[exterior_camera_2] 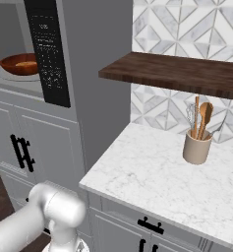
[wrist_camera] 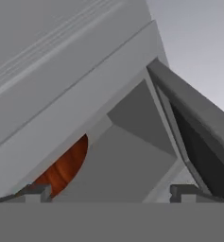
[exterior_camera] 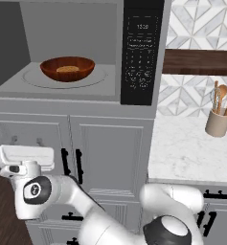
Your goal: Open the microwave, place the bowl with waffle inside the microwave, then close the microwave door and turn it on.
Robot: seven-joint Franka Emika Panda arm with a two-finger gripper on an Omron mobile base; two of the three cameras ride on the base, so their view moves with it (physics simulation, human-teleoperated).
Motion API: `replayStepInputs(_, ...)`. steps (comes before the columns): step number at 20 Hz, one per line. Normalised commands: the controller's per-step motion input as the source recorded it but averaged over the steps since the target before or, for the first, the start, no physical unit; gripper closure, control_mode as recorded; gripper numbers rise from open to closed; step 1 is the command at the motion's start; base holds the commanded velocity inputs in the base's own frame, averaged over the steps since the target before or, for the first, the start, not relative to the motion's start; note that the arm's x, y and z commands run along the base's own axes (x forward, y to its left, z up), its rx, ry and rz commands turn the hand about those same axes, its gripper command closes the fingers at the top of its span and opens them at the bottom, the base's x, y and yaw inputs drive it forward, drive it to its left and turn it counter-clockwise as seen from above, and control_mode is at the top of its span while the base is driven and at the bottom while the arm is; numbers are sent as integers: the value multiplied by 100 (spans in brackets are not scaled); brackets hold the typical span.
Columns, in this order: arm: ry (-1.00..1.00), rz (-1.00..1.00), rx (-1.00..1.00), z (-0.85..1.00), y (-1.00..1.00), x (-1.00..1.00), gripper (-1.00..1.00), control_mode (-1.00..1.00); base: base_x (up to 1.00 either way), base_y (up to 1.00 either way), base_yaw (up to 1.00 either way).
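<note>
Hanging below the open microwave (exterior_camera: 76, 57), the pincer (wrist_camera: 108, 191) is spread wide and holds nothing; above it, the bowl (exterior_camera: 67, 68) with the waffle (exterior_camera: 67, 69) sits inside on the turntable.

Kitchen: microwave (exterior_camera: 86, 52), marble counter (exterior_camera_2: 157, 172), cabinets (exterior_camera: 105, 153).

The waffle (exterior_camera: 67, 69) lies in the bowl (exterior_camera: 67, 69), on the turntable inside the microwave (exterior_camera: 76, 52).
</note>
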Motion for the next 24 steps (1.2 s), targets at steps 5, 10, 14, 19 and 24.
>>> replayStepInputs(5, -35, -1, 0, 0, 63, -23, -100, -100, 0, 0, 0)
replayStepInputs(10, -25, -9, 0, 2, 65, -9, -100, -100, 0, 0, 0)
replayStepInputs(14, -15, -18, 0, 15, 44, -9, -100, -100, 0, 0, 0)
replayStepInputs(19, -8, -20, 0, 17, 30, -5, -100, -100, 0, 0, 0)
replayStepInputs(24, -2, -21, 0, 15, 12, -3, -100, -100, 0, 0, 0)
